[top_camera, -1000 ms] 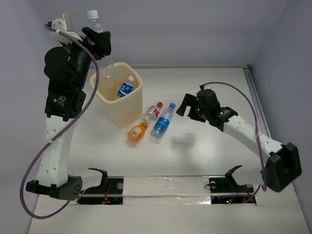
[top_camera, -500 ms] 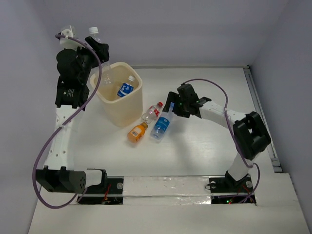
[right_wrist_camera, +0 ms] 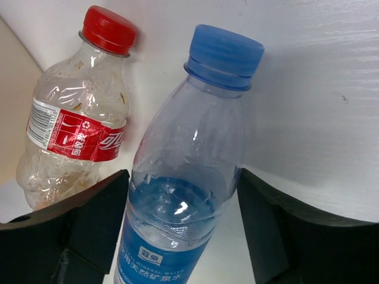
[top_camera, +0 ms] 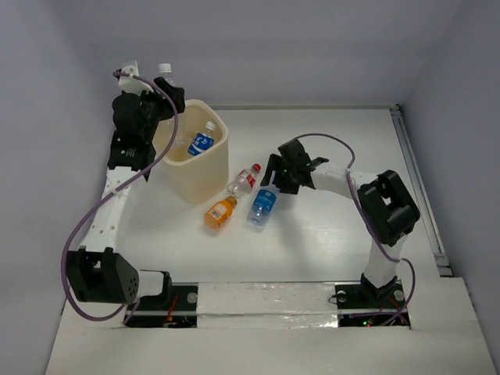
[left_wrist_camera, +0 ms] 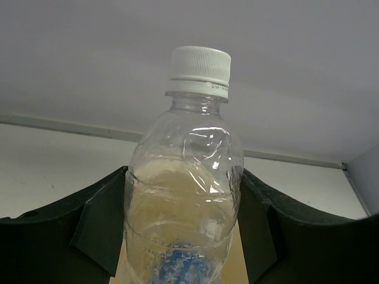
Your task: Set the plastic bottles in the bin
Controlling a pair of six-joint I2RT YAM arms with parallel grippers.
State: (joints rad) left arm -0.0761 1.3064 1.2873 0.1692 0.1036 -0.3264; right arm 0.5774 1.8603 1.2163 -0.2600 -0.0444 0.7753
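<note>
My left gripper (top_camera: pixel 166 98) is shut on a clear bottle with a white cap (top_camera: pixel 166 72), holding it upright over the far left rim of the cream bin (top_camera: pixel 199 183). In the left wrist view the bottle (left_wrist_camera: pixel 189 148) fills the gap between the fingers. A blue-label bottle (top_camera: pixel 201 141) lies inside the bin. My right gripper (top_camera: pixel 271 181) is closing around a blue-capped bottle (top_camera: pixel 261 206) that lies on the table; it also shows in the right wrist view (right_wrist_camera: pixel 189 142). A red-label bottle (top_camera: pixel 244 180) and an orange bottle (top_camera: pixel 220 212) lie beside it.
The red-label bottle (right_wrist_camera: pixel 74 124) lies just left of my right gripper's left finger (right_wrist_camera: pixel 89 219), with the bin wall (right_wrist_camera: pixel 9 89) behind it. The back wall stands close behind the bin. A taped strip (top_camera: pixel 266 301) runs along the table's near edge.
The left arm has swung the white-capped bottle right and down to the bin's rim. The right gripper has moved left onto the blue-capped bottle, and its jaws are now closing around the bottle.
</note>
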